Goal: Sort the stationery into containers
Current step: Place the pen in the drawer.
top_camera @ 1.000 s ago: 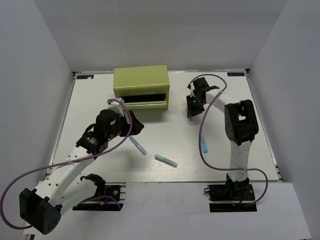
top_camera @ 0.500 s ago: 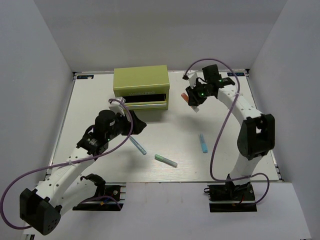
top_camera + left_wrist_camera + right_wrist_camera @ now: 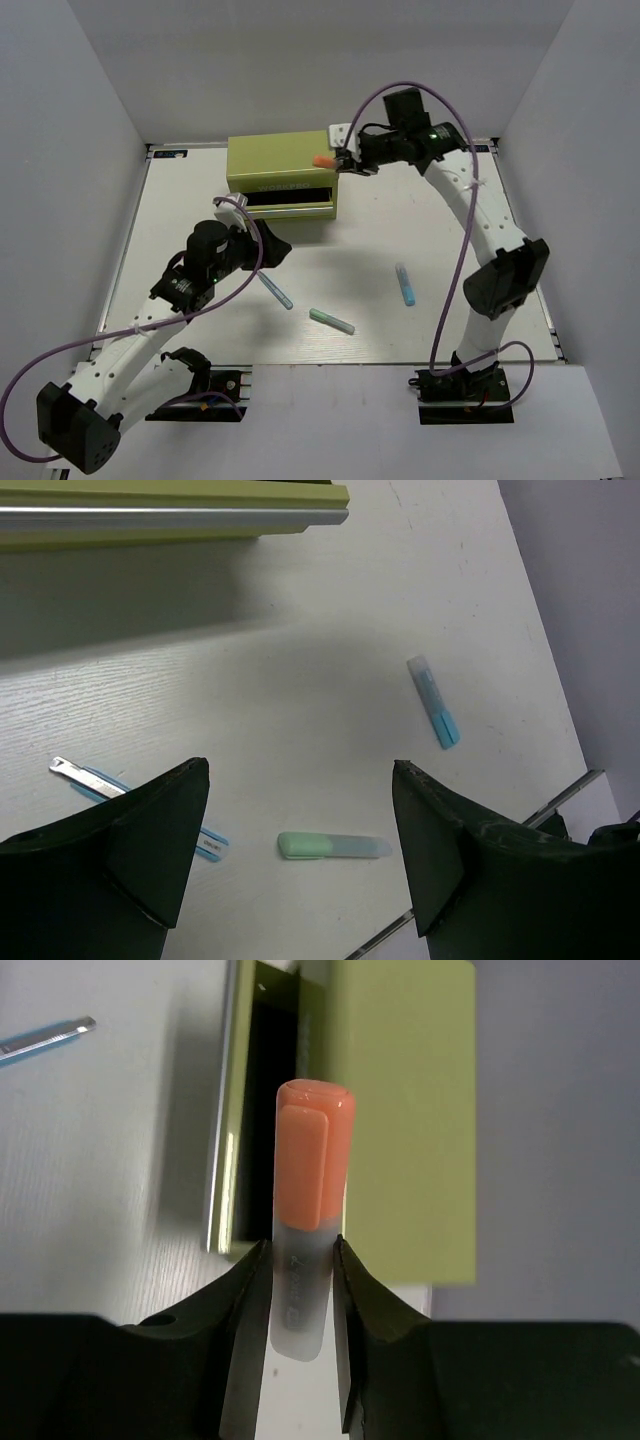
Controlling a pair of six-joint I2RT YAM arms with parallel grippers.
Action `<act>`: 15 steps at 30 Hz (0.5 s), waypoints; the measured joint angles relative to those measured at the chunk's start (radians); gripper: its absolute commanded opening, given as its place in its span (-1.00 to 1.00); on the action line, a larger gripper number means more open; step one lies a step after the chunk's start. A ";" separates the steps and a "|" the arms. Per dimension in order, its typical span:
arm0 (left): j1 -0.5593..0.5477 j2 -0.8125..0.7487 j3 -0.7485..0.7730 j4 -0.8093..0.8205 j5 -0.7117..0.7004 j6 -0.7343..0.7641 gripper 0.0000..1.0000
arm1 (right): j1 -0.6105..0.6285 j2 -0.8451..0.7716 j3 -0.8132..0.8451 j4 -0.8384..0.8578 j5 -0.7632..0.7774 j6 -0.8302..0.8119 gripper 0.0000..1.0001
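My right gripper [image 3: 340, 160] is shut on the clear pen with the orange cap [image 3: 310, 1195], held in the air over the right end of the olive-green cabinet [image 3: 280, 160]; its orange cap [image 3: 323, 160] points left. The cabinet's top drawer [image 3: 290, 195] stands pulled open. My left gripper [image 3: 300, 855] is open and empty, above the table in front of the cabinet. Under it lie the mint green pen [image 3: 332, 846], the thin blue utility knife and the light blue pen [image 3: 434, 701]. They also show in the top view: mint [image 3: 331, 320], thin blue [image 3: 275, 290], light blue [image 3: 405, 284].
White walls close in the table on the left, back and right. The open drawer's metal front edge [image 3: 170, 518] runs across the top of the left wrist view. The table's near edge [image 3: 560, 795] lies just beyond the light blue pen.
My right arm has lifted the orange-capped pen off the table and swung it left and back, to above the cabinet's right end. My left arm has barely moved.
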 measured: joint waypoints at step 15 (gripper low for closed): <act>0.000 -0.115 -0.020 -0.014 -0.053 -0.056 0.68 | 0.212 0.251 0.110 0.046 0.091 0.112 -0.77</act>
